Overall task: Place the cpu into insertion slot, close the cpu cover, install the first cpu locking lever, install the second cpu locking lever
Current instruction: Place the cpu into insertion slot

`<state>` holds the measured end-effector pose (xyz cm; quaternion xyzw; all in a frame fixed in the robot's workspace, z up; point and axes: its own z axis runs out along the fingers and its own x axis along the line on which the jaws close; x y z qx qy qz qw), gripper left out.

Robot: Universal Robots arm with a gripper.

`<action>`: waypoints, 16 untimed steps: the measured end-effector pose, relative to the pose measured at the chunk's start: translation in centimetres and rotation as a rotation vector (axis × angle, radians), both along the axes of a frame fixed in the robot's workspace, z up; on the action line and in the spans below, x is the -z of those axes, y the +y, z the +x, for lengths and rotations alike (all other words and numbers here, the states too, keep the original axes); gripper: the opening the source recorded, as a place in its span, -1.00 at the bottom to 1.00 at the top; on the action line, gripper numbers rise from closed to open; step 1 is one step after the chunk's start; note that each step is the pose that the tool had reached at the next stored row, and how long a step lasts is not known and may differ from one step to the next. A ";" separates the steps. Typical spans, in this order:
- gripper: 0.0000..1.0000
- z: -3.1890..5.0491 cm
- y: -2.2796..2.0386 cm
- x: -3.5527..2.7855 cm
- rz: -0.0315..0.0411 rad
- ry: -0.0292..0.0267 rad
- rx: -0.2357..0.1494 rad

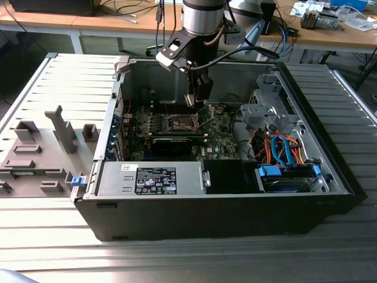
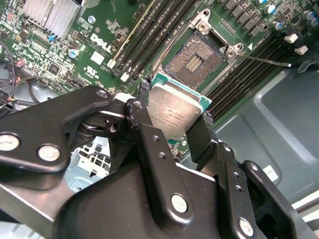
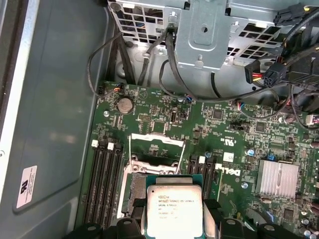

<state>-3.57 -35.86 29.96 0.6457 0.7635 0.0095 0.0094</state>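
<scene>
My gripper is shut on the cpu, a flat square chip with a silvery top and green edge, pinched by two opposite sides between black fingers. In the exterior view the gripper hangs inside the open computer case, just above the insertion slot. The slot lies open with its dark contact field bare. In the first wrist view the cpu hovers over part of the slot. The cpu cover stands raised beyond it. A thin locking lever sticks out sideways, unlatched.
Black memory slots flank the socket on the green board. A finned heat sink sits nearby. A metal drive cage and cable bundles crowd one end of the case. A power supply lies in front; grey fixtures stand outside.
</scene>
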 end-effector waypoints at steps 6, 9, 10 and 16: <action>0.08 0.00 0.00 0.00 0.0000 0.0000 0.011; 0.08 0.00 0.00 0.00 0.0000 0.0000 0.017; 0.08 0.00 0.00 0.00 0.0001 0.0000 0.018; 0.08 0.00 0.00 0.00 0.0000 0.0000 0.028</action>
